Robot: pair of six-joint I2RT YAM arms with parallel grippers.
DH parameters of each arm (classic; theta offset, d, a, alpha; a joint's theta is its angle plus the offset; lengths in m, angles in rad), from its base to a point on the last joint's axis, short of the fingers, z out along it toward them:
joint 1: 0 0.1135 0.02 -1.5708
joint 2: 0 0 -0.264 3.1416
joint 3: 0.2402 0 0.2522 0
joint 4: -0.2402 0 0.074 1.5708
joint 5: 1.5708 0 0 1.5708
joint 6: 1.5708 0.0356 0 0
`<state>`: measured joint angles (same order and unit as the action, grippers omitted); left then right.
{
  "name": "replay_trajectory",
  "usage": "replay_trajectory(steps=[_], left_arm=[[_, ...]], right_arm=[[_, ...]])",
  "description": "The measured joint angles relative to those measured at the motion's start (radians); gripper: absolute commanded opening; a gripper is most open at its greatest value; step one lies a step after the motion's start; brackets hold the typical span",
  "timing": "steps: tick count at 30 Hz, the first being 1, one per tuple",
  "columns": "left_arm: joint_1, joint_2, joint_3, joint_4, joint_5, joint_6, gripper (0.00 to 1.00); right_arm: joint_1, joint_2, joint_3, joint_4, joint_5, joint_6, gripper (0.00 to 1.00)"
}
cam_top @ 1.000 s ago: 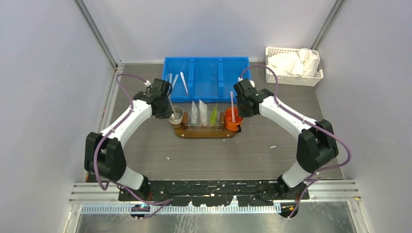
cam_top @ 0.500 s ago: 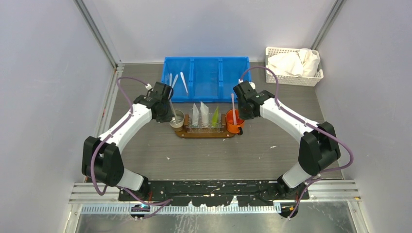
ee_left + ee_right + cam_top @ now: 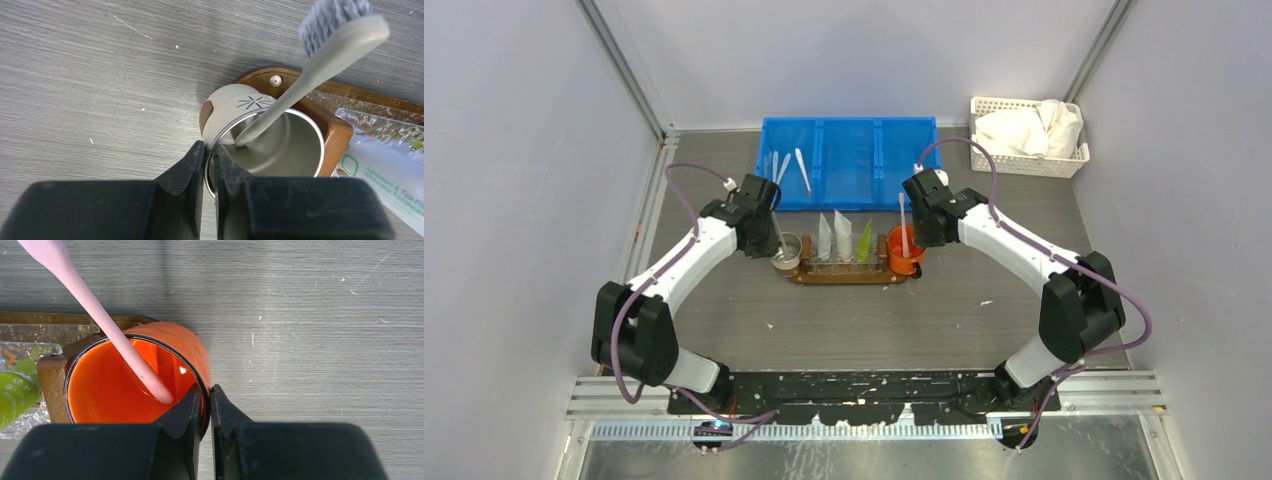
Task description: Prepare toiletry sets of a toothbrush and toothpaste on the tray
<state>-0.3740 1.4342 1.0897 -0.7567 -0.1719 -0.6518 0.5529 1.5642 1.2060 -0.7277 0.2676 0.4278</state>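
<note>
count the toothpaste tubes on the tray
3. They stand in a row on the tray, between the grey cup and the orange cup: left tube, middle tube, green tube. None looks hidden.

Left arm (image 3: 686,262), right arm (image 3: 1009,243): white shells, black joints. Purple cable (image 3: 969,140) looped along each. Left gripper (image 3: 209,150), right gripper (image 3: 206,392): matte black, wedge-tipped fingers.
</note>
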Motion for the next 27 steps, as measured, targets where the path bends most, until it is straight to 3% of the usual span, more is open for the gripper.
replay_trajectory(steps=[2, 6, 9, 22, 27], left_arm=[[0.0, 0.0, 0.0, 0.0, 0.0, -0.001, 0.21], [-0.005, 0.0, 0.0, 0.001, 0.008, -0.005, 0.4], [-0.008, 0.0, 0.0, 0.002, 0.018, -0.016, 0.45], [-0.008, -0.019, 0.0, 0.001, 0.019, -0.023, 0.43], [-0.008, -0.019, 0.0, 0.001, 0.021, -0.023, 0.42]], right_arm=[[0.0, 0.0, 0.0, 0.002, -0.003, 0.002, 0.01], [0.002, 0.0, -0.004, 0.009, -0.005, 0.003, 0.01], [0.004, 0.0, -0.008, 0.019, -0.011, 0.007, 0.07], [0.008, -0.011, -0.021, 0.029, -0.014, 0.017, 0.22], [0.013, -0.04, -0.027, 0.031, -0.014, 0.018, 0.22]])
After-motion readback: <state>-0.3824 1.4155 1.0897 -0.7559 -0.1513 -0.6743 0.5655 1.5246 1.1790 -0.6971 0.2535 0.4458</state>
